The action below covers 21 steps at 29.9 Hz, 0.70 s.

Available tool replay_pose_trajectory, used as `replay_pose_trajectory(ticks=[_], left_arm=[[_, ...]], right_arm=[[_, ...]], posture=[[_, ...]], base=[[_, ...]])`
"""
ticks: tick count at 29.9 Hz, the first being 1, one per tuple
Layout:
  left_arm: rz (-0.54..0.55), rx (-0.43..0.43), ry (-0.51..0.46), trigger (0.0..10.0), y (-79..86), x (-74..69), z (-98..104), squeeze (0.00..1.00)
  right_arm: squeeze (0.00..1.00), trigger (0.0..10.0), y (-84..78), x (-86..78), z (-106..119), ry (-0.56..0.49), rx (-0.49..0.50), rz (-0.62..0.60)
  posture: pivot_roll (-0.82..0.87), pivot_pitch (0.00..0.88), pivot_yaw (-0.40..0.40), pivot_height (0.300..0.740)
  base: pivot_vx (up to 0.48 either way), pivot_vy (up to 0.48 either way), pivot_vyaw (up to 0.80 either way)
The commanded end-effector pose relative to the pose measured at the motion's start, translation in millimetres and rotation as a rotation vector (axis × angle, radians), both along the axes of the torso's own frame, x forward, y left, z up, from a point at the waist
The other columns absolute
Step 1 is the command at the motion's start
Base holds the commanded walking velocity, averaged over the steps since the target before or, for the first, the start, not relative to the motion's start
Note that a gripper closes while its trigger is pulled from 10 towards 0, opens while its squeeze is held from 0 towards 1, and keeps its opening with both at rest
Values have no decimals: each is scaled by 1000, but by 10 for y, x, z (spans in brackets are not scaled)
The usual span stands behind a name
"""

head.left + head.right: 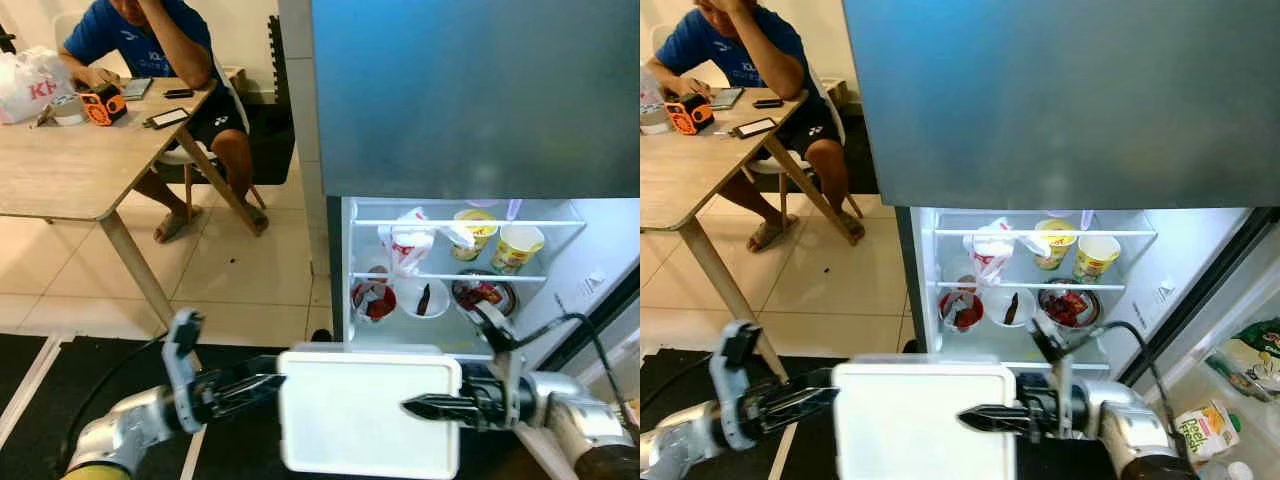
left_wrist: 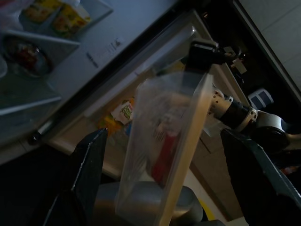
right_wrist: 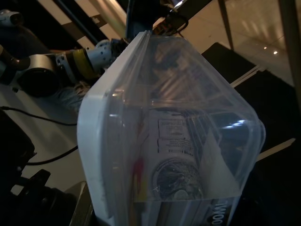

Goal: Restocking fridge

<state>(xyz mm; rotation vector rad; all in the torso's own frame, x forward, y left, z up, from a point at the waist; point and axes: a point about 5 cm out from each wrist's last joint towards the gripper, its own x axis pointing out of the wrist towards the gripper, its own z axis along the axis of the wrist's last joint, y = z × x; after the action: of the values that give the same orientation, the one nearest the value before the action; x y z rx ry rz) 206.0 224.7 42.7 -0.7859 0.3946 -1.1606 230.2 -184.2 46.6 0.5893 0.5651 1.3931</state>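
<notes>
White-lidded container [image 1: 368,408] stands on edge, lid upright, between both pincers.

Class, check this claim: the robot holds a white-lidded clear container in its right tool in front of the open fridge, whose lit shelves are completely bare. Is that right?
Not quite. The right tool does hold the white-lidded container before the open fridge, but the shelves are not bare: the left eye view shows two yellow cups, a white bag and bowls on them.
</notes>
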Motion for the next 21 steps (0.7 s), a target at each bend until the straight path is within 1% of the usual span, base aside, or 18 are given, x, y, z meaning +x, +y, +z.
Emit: replay_pose_trajectory(ticks=[1, 3, 5, 6, 7, 8, 10, 11, 13, 14, 16, 17, 18, 20, 21], left_arm=[[58, 17, 18, 10000, 111, -21, -22, 1000], [108, 6, 33, 10000, 174, -38, -44, 1000], [117, 3, 36, 10000, 186, -42, -47, 1000], [132, 0, 42, 10000, 200, -53, -58, 1000], [132, 0, 42, 10000, 200, -53, -58, 1000], [166, -8, 60, 10000, 229, -85, -100, 1000], [184, -11, 72, 10000, 242, -108, -130, 1000], [184, -11, 72, 10000, 242, -108, -130, 1000], [201, -8, 82, 10000, 251, -118, -159, 1000], [201, -8, 82, 10000, 251, -118, -159, 1000], [233, -2, 97, 10000, 262, -116, -207, 1000], [233, -2, 97, 10000, 262, -116, -207, 1000], [267, 5, 95, 10000, 256, -91, -228, 1000], [366, 52, 67, 10000, 223, 5, -273, 1000], [397, 68, 59, 10000, 212, 36, -287, 1000]], right_arm=[[0, 0, -49, 68, 17, -20, 5, -73], [0, 0, -139, 115, -19, -15, -17, -168], [0, 0, -159, 124, -28, -14, -22, -188], [0, 0, -198, 124, -66, -3, -46, -223], [0, 0, -198, 124, -66, -3, -46, -223], [0, 0, -276, 121, -158, 23, -112, -309], [0, 0, -316, 107, -217, 30, -157, -352], [0, 0, -316, 107, -217, 30, -157, -352], [0, 0, -350, 107, -269, 42, -191, -408], [0, 0, -350, 107, -269, 42, -191, -408], [0, 0, -396, 151, -317, 56, -237, -512], [0, 0, -396, 151, -317, 56, -237, -512], [0, 0, -411, 202, -326, 57, -257, -586], [0, 0, -431, 325, -335, 62, -292, -753], [0, 0, -438, 362, -343, 66, -308, -808]], posture=[[-68, 0, 25, 740], [-68, 0, 25, 740], [-68, 0, 25, 740], [-68, 0, 25, 740], [-68, 0, 25, 740], [-68, 1, 26, 740], [-68, 1, 26, 740], [-68, 1, 26, 740], [-67, 2, 25, 740], [-67, 2, 25, 740], [-67, 3, 25, 740], [-67, 3, 25, 740], [-67, 3, 25, 740], [-68, 3, 28, 740], [-68, 3, 28, 740]], base=[[0, 0, 0], [0, 0, 0], [0, 0, 0], [0, 0, 0], [0, 0, 0], [0, 0, 0], [0, 0, 0], [0, 0, 0], [0, 0, 0], [0, 0, 0], [0, 0, 0], [0, 0, 0], [0, 0, 0], [0, 0, 0], [0, 0, 0]])
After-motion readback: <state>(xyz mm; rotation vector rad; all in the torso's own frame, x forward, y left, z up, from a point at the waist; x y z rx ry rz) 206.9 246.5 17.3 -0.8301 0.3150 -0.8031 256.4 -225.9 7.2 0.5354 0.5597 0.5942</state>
